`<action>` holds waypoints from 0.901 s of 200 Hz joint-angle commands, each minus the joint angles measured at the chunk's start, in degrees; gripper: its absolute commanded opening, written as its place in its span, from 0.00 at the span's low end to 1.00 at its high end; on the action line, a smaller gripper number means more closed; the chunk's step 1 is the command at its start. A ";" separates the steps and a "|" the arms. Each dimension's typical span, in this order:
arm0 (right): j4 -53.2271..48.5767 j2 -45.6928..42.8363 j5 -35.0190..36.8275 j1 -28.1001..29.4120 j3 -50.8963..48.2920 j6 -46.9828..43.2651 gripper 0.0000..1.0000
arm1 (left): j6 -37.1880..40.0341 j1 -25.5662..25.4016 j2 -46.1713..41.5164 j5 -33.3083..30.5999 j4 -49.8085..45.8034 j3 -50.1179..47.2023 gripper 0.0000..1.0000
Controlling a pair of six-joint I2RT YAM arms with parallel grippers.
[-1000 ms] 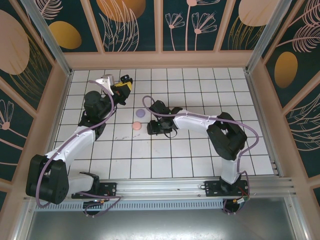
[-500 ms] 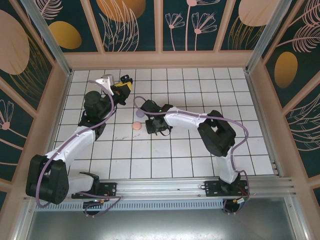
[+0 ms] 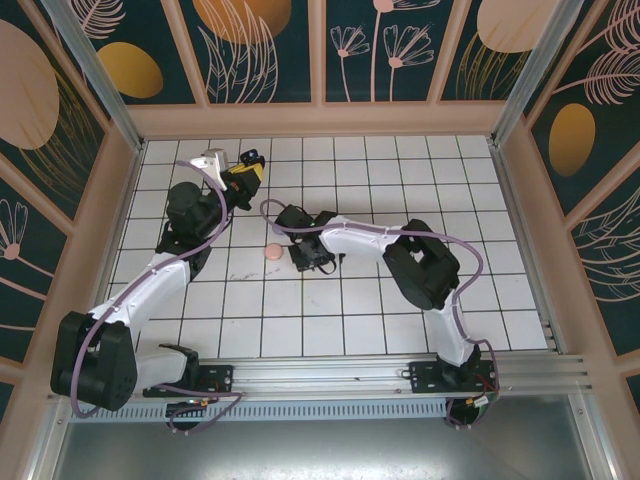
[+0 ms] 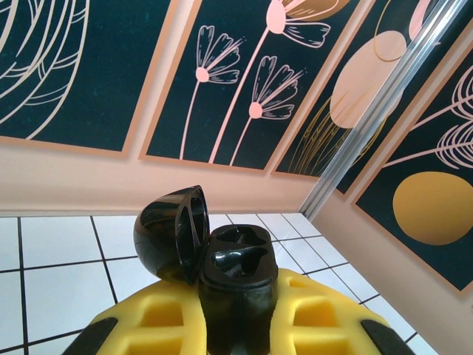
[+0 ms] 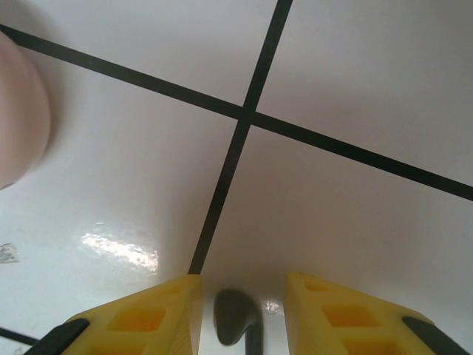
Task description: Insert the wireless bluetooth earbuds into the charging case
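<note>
Jaws of the right end effector (image 5: 242, 296) stand open, low on the desk (image 5: 355, 111), straddling a dark earbud (image 5: 235, 323), with nothing gripped yet. Best bet: settle until the bud sits centred, then close softly, since it looks small and slick and could squirt out. Pink round object (image 5: 18, 111) sits off to one side, near but apart. Over to the left end effector (image 4: 244, 325), clamped on the black charging case (image 4: 236, 259), lid (image 4: 171, 233) flipped open, wells up and waiting.

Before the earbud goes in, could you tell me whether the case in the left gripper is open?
Open: the case has its lid tipped back, and both wells look empty.
</note>
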 commanded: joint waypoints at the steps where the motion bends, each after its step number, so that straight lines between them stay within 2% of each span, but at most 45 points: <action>1: -2.11 1.13 1.36 0.52 1.83 -1.18 0.34 | 0.87 0.41 -1.11 0.55 0.40 1.36 0.00; 54: -1.81 1.91 1.06 0.55 1.70 -1.36 0.30 | 0.79 0.41 -1.04 0.47 0.40 1.36 0.00; 107: -1.45 1.51 0.97 0.99 1.11 -1.49 0.18 | 0.48 0.41 -0.93 0.64 0.53 1.27 0.00; 138: -1.27 0.92 1.31 1.26 0.95 -1.36 0.07 | 0.26 0.42 -0.93 0.81 0.49 1.34 0.00; 180: -0.84 -2.26 2.64 1.08 0.27 -1.16 0.02 | 0.31 0.42 -1.19 0.90 0.33 1.31 0.00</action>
